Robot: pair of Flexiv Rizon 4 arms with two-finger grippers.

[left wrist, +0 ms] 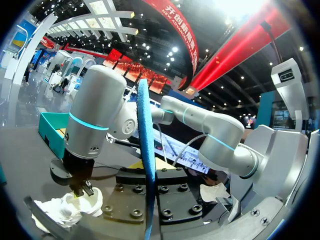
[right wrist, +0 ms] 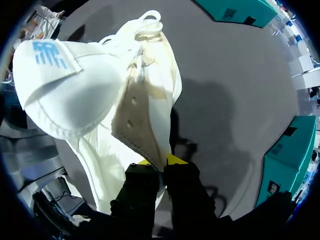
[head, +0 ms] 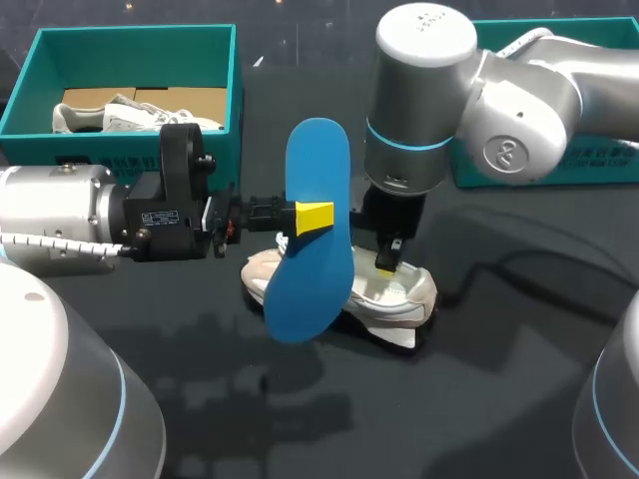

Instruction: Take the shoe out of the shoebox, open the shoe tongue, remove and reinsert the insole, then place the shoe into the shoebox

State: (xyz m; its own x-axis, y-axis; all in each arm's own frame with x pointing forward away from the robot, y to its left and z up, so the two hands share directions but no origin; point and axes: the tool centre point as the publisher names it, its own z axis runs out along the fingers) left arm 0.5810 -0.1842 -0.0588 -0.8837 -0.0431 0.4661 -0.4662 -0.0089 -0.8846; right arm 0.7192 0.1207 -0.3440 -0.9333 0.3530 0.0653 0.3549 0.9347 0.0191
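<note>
A blue insole stands upright above the table, with my left gripper shut on its middle from the left. In the left wrist view the insole shows edge-on, running up from my fingers. Behind it a white shoe lies on the dark table. My right gripper comes down from above onto the shoe's opening. In the right wrist view its yellow tips are shut on the edge of the eyelet flap of the shoe, and the tongue is folded outward.
A teal shoebox at the back left holds a second white shoe on cardboard. Another teal box sits at the back right, partly behind my right arm. The table's front is bare dark cloth.
</note>
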